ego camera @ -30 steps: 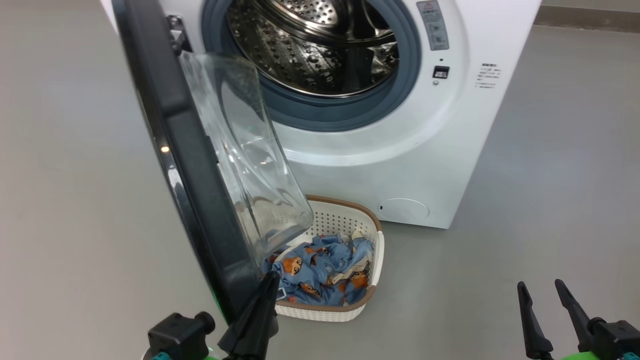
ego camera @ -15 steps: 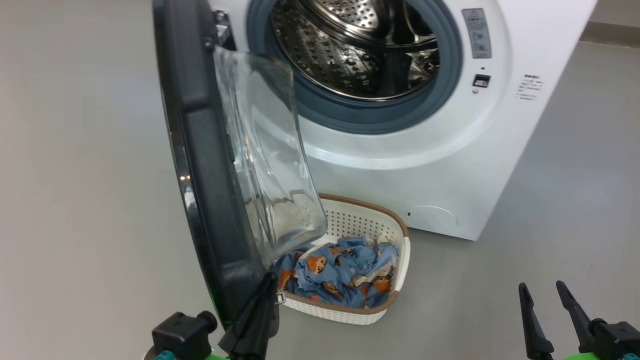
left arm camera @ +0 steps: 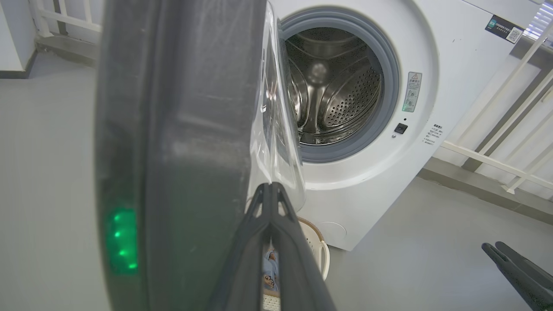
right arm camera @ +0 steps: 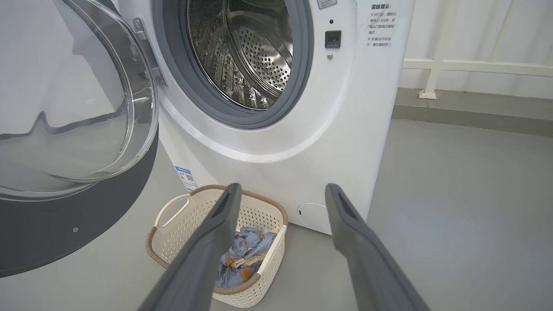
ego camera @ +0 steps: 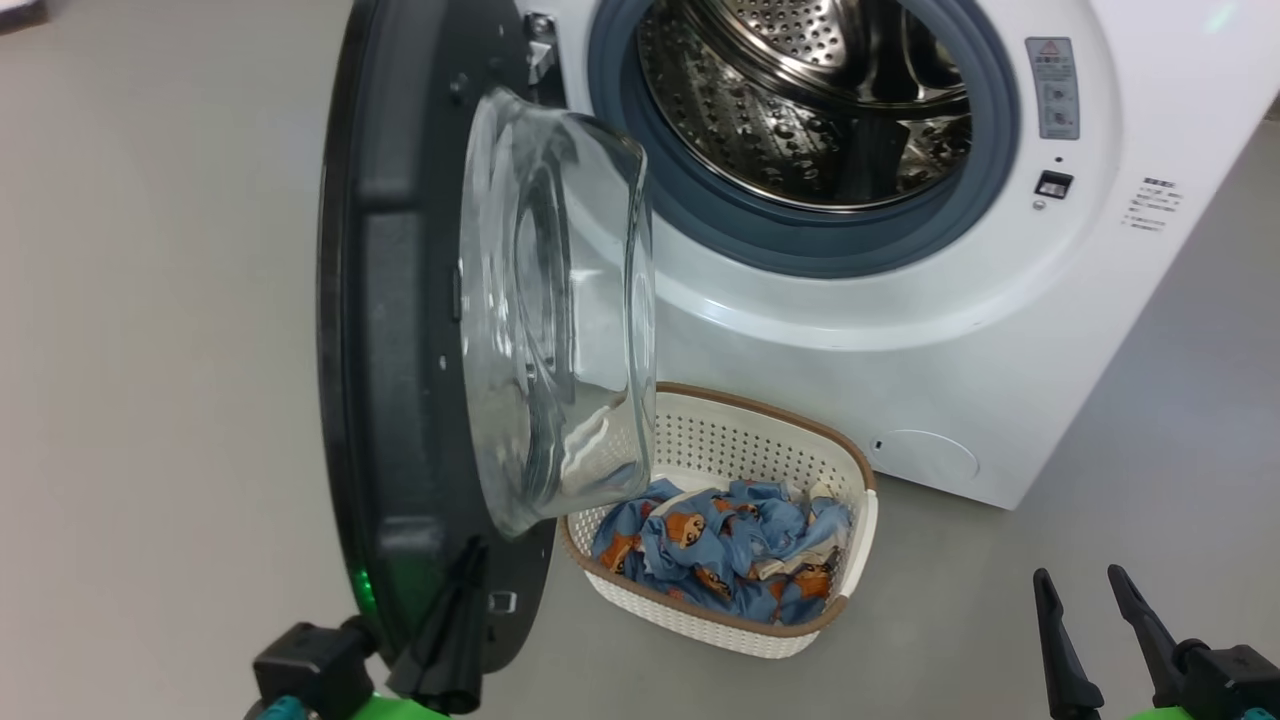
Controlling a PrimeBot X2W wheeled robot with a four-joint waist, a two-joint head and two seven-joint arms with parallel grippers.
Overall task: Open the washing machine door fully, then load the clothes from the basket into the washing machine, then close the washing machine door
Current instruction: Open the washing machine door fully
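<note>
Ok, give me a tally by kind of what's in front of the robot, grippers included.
Washer: 1
Door: 1
Basket: 1
Clothes pile: 1
Grippers: 2 (left gripper, right gripper)
Total: 6

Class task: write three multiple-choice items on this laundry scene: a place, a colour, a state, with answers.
1. Where is the cream perforated plastic basket? A) on the floor before the white front-loading washing machine B) on a table C) atop the machine
2. The crumpled bear-print clothes are mainly: A) red B) green C) blue
3. The round black glass-windowed washing machine door is: A) shut B) swung open C) removed
Answers: 1A, it sits on grey floor below the steel drum; 2C, blue fabric shows; 3B, the drum is exposed.
</note>
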